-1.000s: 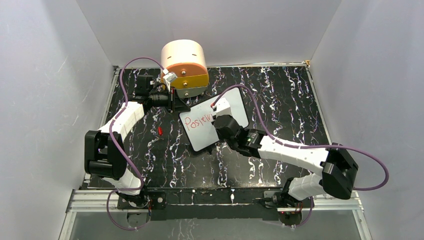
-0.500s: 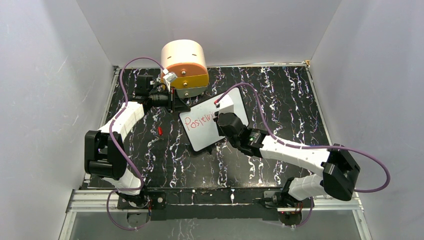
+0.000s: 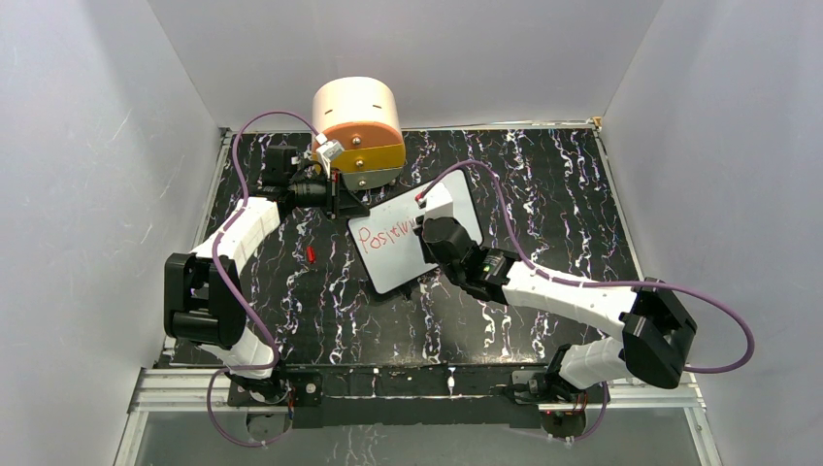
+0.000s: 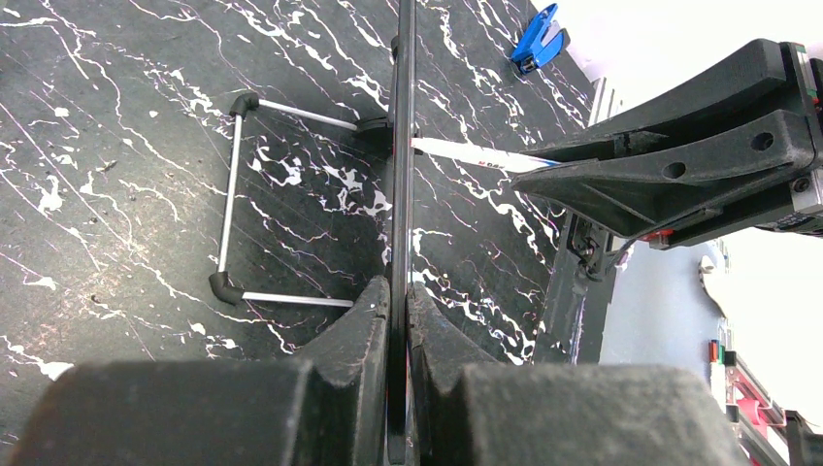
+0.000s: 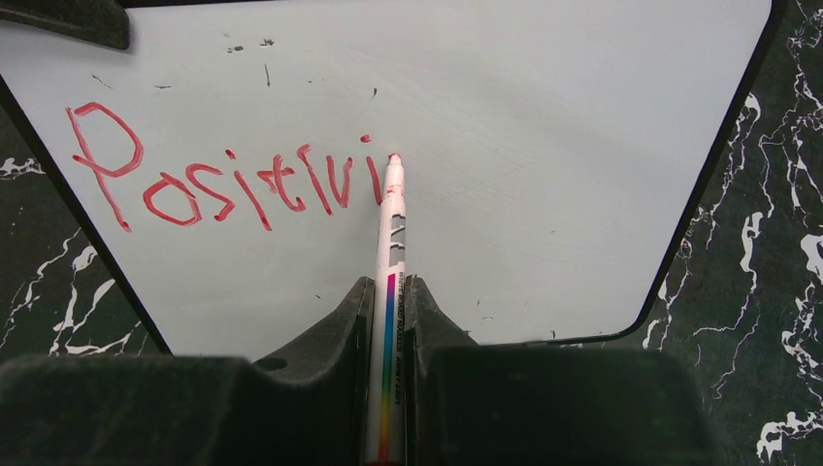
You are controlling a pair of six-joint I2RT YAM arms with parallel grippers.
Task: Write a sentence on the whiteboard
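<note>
Left gripper [image 4: 398, 291] clamps the whiteboard [image 5: 543, 194] toward the table's far edge; right gripper [image 5: 388, 301] grips the marker [image 5: 391, 243]; the sentence [image 5: 223, 180] reaches only "Positivi".

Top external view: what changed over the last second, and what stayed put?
The right gripper, shut on the marker, edged slightly farther along the whiteboard, and the sentence gained a stroke, now reading "Positivi". Nothing was grasped or released. The left gripper still clamps the board's edge; board and round drawer unit stayed put.
</note>
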